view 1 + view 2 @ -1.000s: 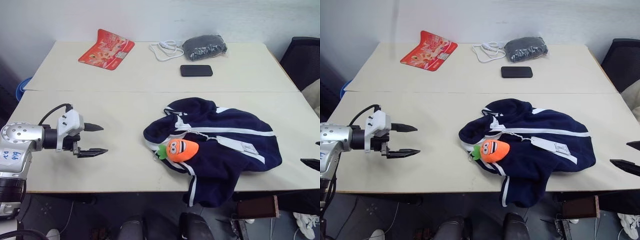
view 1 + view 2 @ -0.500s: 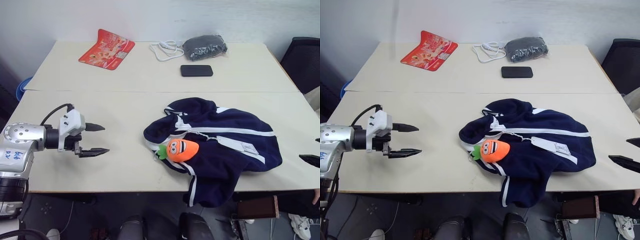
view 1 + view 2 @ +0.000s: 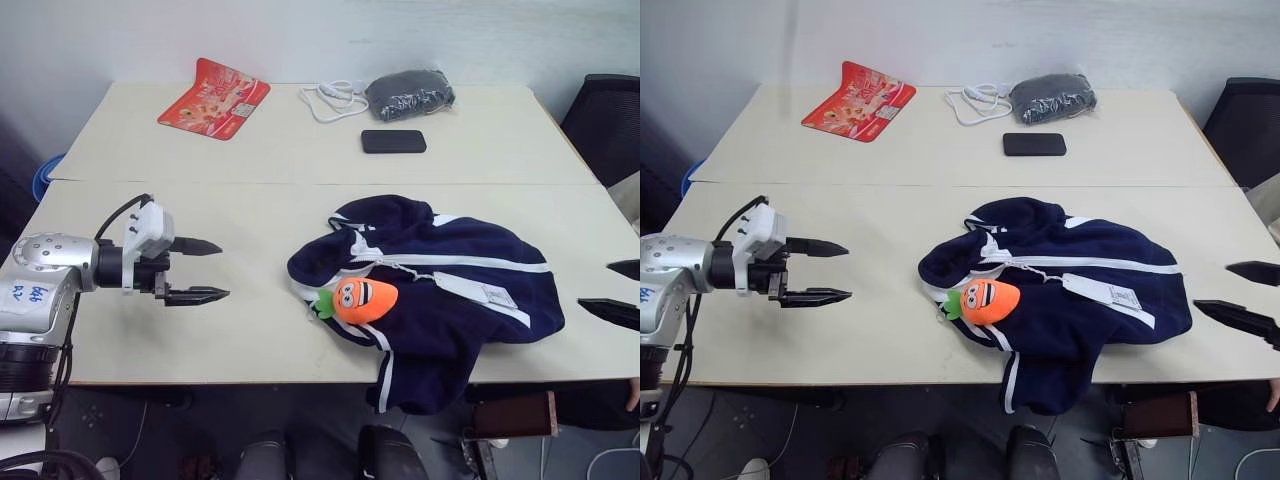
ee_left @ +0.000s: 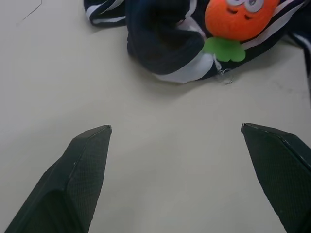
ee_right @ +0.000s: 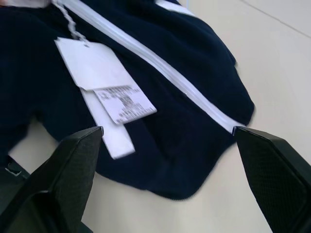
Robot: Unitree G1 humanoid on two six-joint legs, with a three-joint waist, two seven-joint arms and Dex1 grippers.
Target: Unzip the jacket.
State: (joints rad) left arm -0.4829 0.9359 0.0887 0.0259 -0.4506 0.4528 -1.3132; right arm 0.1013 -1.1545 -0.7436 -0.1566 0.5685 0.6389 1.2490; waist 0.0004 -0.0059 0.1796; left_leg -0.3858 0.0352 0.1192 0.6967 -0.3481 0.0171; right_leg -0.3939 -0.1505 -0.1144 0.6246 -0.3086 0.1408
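Navy fabric of the jacket (image 3: pixel 430 290) is seen crumpled at the table's (image 3: pixel 250 330) near edge, one part hanging over it. Its white zipper (image 3: pixel 470 263) is judged fully closed, so the unzipping is not yet begun. An orange carrot plush (image 3: pixel 362 299) is laid on the jacket's collar end, a paper tag (image 5: pixel 104 92) near the zipper. The left gripper (image 3: pixel 200 271), well apart from the jacket, and the right gripper (image 3: pixel 1240 295), just beside its hem, are spread wide and empty.

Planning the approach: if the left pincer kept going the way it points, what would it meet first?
Probably the jacket, at its collar end near the orange carrot plush; bare table lies before the left pincer. Depth is uncertain.
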